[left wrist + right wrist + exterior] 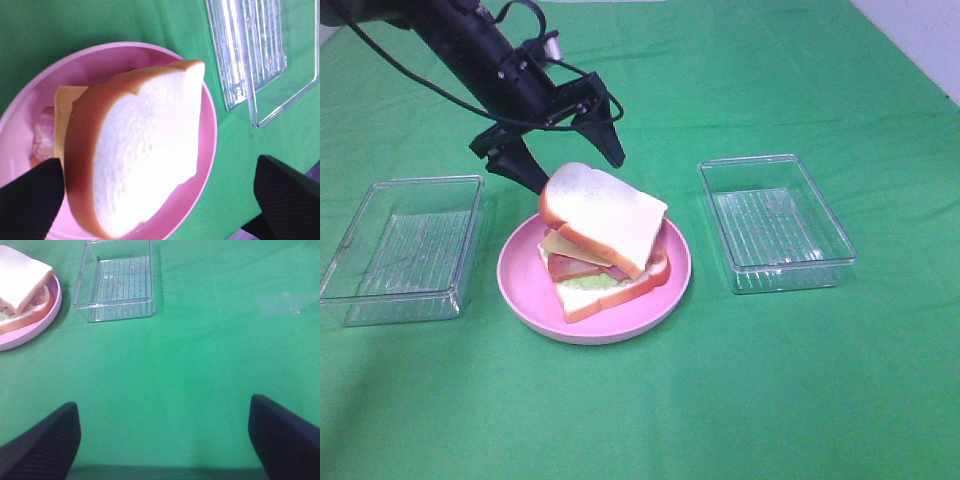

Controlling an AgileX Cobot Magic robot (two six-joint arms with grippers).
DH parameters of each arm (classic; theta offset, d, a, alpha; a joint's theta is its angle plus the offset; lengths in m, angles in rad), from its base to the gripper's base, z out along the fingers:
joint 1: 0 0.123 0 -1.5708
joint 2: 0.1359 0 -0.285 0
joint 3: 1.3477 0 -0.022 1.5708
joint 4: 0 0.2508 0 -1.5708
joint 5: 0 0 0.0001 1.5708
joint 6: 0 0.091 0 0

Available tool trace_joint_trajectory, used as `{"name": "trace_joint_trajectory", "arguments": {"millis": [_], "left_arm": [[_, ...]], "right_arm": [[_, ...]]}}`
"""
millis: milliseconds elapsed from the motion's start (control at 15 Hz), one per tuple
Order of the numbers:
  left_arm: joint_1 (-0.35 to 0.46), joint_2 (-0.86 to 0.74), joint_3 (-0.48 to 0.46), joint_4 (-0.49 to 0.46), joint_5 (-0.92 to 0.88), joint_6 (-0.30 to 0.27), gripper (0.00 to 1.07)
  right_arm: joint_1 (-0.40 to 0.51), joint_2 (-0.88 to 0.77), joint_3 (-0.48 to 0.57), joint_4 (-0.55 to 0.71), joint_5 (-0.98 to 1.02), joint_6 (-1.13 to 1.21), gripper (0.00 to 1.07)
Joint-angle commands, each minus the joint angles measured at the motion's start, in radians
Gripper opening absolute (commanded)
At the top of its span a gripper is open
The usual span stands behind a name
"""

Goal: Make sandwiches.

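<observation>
The sandwich (pixel 605 255) sits on a round pink plate (pixel 525 290): a bottom bread slice, green lettuce, reddish bacon and yellow cheese (pixel 67 107). The top white slice (pixel 603 213) lies tilted across the filling, its far end raised. My left gripper (pixel 577 168) hangs just behind and above that slice, jaws spread wide. In the left wrist view its fingers (pixel 30 202) flank the slice (pixel 145 160), one right beside the crust. My right gripper (pixel 165 440) is open over bare green cloth, to the side of the plate (pixel 30 327); the exterior high view does not show it.
A clear plastic tray (pixel 405 245) stands left of the plate and another (pixel 777 222) to its right, both holding nothing. Green cloth (pixel 720 400) covers the table. The left arm reaches in from the upper left.
</observation>
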Motion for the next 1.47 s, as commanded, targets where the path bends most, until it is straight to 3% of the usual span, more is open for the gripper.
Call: {"name": "trace_joint_trajectory", "arguments": {"millis": [67,267,400,667,733,1000,1200,1400,1467], "left_arm": [[-0.008,-0.114,0.008,0.188,0.102,-0.089,0.99],[-0.023,-0.244,0.071,0.292,0.101,-0.118,0.99],[-0.027,-0.381,0.179,0.38,0.101,-0.135,0.99],[-0.024,-0.734,0.542,0.702,0.099,-0.232,0.99],[-0.024,-0.869,0.695,0.763,0.098,-0.248,0.99],[-0.024,-1.229,1.063,0.755,0.017,-0.317,0.99],[-0.024,-1.531,1.289,0.748,-0.106,-0.322,0.99],[-0.024,-1.783,1.426,0.731,-0.186,-0.231,0.99],[-0.024,-1.9,1.462,0.678,-0.151,-0.136,0.99]], "right_arm": [[-0.004,-0.032,-0.001,-0.006,-0.002,0.006,0.87],[-0.004,-0.032,-0.001,-0.006,-0.002,0.006,0.87],[-0.004,-0.032,-0.001,-0.006,-0.002,0.006,0.87],[-0.004,-0.032,-0.001,-0.006,-0.002,0.006,0.87],[-0.004,-0.032,-0.001,-0.006,-0.002,0.006,0.87],[-0.004,-0.032,-0.001,-0.006,-0.002,0.006,0.87],[-0.004,-0.032,-0.001,-0.006,-0.002,0.006,0.87],[-0.004,-0.032,-0.001,-0.006,-0.002,0.006,0.87],[-0.004,-0.032,-0.001,-0.006,-0.002,0.006,0.87]]}}
